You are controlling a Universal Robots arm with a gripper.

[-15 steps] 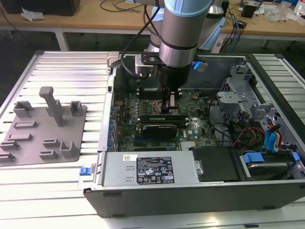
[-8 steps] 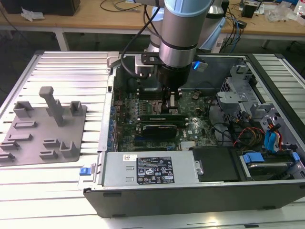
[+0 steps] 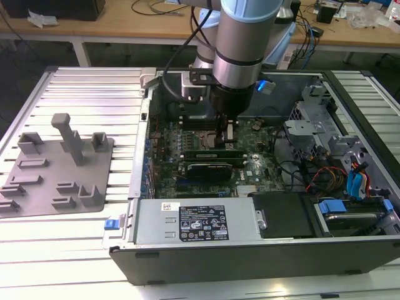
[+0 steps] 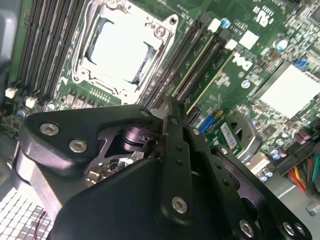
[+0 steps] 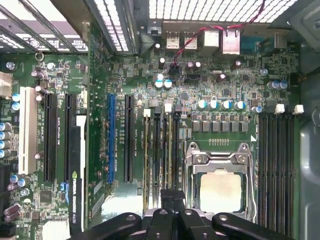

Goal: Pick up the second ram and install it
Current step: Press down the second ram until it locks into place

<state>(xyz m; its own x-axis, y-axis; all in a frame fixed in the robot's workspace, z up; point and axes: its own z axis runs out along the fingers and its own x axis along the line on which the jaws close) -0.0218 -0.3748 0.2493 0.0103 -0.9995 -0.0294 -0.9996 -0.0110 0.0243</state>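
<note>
My gripper [image 3: 227,139] reaches down into the open computer case [image 3: 350,112], over the memory slots beside the processor socket [image 5: 220,192]. Its fingers [image 5: 167,200] are shut together, and nothing thick shows between them. Two thin sticks stand edge-up in the slots. The second ram [image 5: 170,150] is the one running straight under the fingertips. In the exterior view it is a green strip [image 3: 203,152] just in front of the gripper. In the second wrist view the gripper [image 4: 169,107] hangs just above the slots [image 4: 197,62]. I cannot tell whether the tips touch the stick.
A grey plastic holder tray [image 3: 59,169] lies on the ribbed table at the exterior view's left, with no stick in it. A black graphics card [image 3: 212,169], the power supply [image 3: 194,222], drive cages [image 3: 312,131] and loose cables [image 3: 340,181] crowd the case around the motherboard.
</note>
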